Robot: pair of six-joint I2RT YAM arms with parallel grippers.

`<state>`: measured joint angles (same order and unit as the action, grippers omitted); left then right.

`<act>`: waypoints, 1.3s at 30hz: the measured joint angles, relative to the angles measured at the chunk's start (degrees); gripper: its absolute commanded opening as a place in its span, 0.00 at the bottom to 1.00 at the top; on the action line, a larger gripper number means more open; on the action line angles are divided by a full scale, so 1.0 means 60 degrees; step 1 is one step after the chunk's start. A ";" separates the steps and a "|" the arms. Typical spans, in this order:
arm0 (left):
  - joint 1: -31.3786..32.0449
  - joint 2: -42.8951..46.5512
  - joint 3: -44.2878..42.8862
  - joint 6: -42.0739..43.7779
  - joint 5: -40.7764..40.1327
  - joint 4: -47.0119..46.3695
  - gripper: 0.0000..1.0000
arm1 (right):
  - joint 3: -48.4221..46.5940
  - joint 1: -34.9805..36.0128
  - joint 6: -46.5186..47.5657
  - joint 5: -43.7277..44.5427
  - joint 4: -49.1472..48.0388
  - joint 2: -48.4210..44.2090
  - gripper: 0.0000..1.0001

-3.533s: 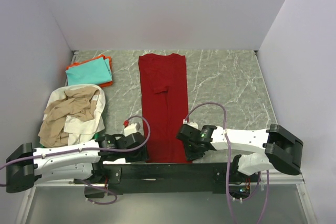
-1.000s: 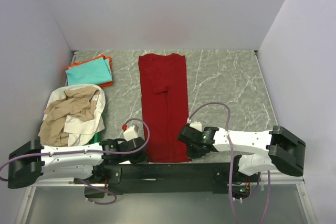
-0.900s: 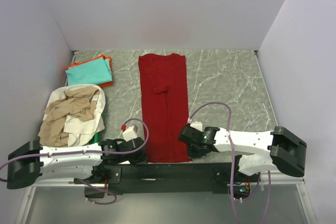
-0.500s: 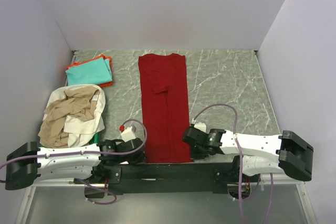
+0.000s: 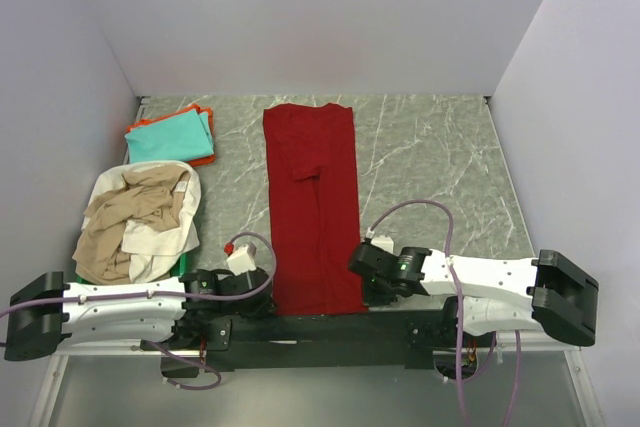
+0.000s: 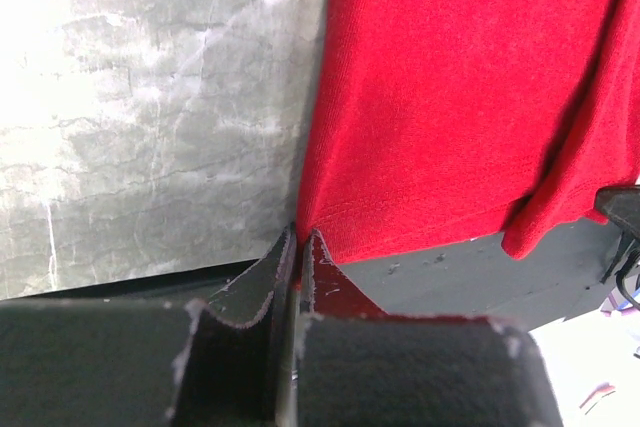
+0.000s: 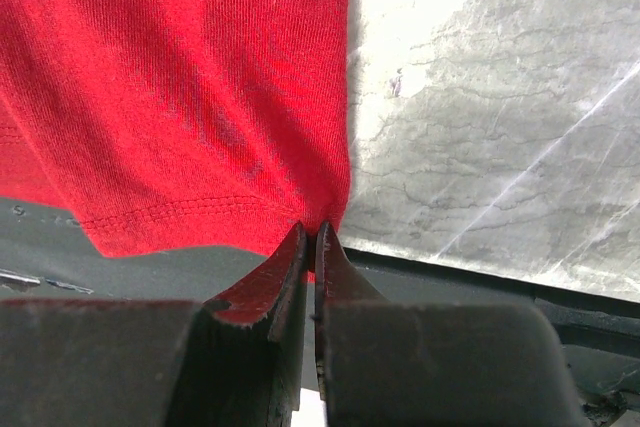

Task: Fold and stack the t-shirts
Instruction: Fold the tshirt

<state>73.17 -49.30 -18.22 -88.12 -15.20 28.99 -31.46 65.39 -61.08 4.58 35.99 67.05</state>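
Observation:
A dark red t-shirt (image 5: 312,197) lies folded into a long strip down the middle of the table, its hem hanging over the near edge. My left gripper (image 6: 298,239) is shut on the hem's left corner (image 6: 320,232). My right gripper (image 7: 311,235) is shut on the hem's right corner (image 7: 330,209). In the top view the left gripper (image 5: 268,297) and right gripper (image 5: 362,289) sit at either side of the hem. Folded teal and orange t-shirts (image 5: 170,136) are stacked at the back left. Beige and white t-shirts (image 5: 135,222) lie crumpled at the left.
A green tray (image 5: 183,264) shows under the crumpled pile. A black bar (image 5: 320,327) runs along the table's near edge, between the arm bases. White walls close the table at the back and both sides.
Both grippers have barely moved, and the red t-shirt's hem has stayed almost in place. The jaws have stayed shut.

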 measured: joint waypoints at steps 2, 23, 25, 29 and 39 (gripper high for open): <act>0.0098 0.0000 -0.0004 -0.0062 -0.0055 0.0015 0.00 | 0.0004 0.0000 -0.0007 -0.0015 0.0004 -0.0040 0.06; 0.0794 0.0550 -0.0918 -0.0696 -0.1413 0.1111 0.00 | -0.0470 0.0000 -0.0091 0.0284 0.0714 -0.0838 0.05; 0.0798 0.0557 -0.1198 -0.0670 -0.1778 0.1260 0.00 | -0.0678 0.0000 -0.0058 0.0437 0.0798 -0.0820 0.05; 0.0699 0.0612 -0.1647 -0.0240 -0.2510 0.1308 0.00 | -0.1381 -0.0076 0.0178 0.0882 0.1005 -0.0437 0.05; -0.1574 0.0040 -0.1778 0.2342 -0.2575 -0.0124 0.00 | -0.3402 -0.0852 0.1366 0.1880 0.0907 0.1184 0.05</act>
<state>63.72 -49.06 -28.88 -74.06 -30.65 28.25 -51.88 60.27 -52.88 15.86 41.43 74.15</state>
